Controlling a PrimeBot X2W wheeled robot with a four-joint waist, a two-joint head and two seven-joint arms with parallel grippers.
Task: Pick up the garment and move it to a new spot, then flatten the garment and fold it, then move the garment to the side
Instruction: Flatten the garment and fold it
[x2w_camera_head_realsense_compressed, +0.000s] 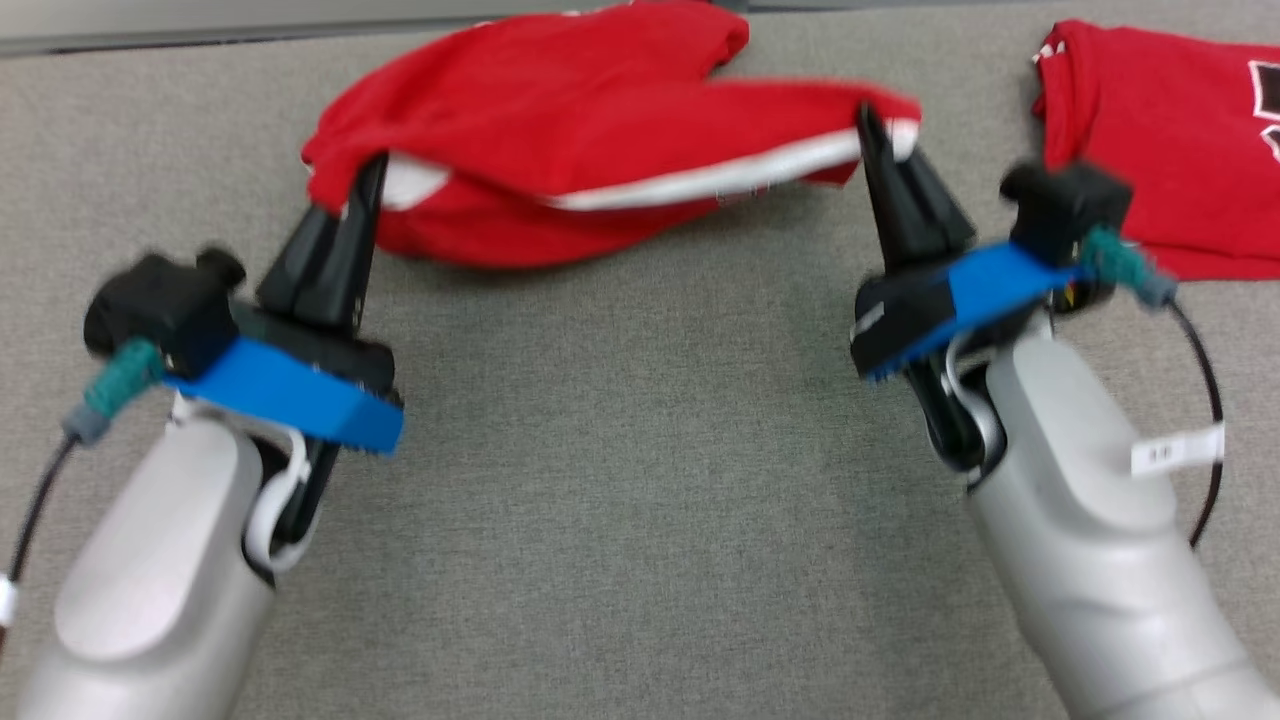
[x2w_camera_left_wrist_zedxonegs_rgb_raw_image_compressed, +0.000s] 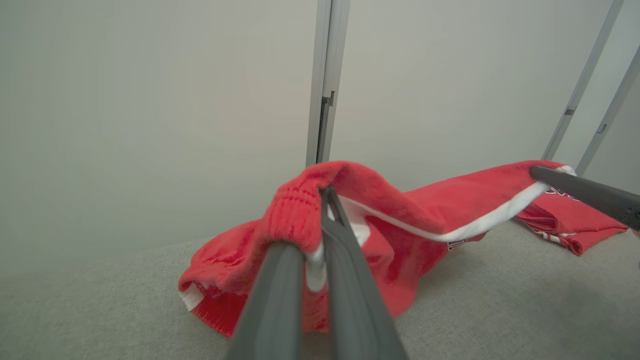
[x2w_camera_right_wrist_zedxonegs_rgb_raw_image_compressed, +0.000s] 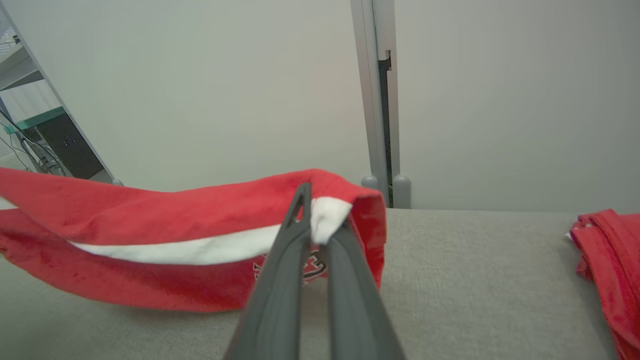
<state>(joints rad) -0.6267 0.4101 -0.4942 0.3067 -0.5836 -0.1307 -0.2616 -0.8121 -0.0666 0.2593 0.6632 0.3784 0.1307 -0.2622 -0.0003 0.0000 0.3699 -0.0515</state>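
Garment (x2w_camera_head_realsense_compressed: 600, 110): red knitted cloth, matt, white trim stripe. Counter (x2w_camera_head_realsense_compressed: 620, 450): grey, matt, finely textured covering. Left pincer (x2w_camera_head_realsense_compressed: 370, 170) and right pincer (x2w_camera_head_realsense_compressed: 868, 118): dark, smooth, matt plastic.

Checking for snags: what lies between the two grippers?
The red garment spans from left gripper to right gripper, over bare grey tabletop, in the head view.

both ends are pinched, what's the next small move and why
Probably spread the arms apart a little: left jaws and right jaws are shut on the garment at its white-trimmed edge, which sags between them, and the rest lies bunched on the grey surface.
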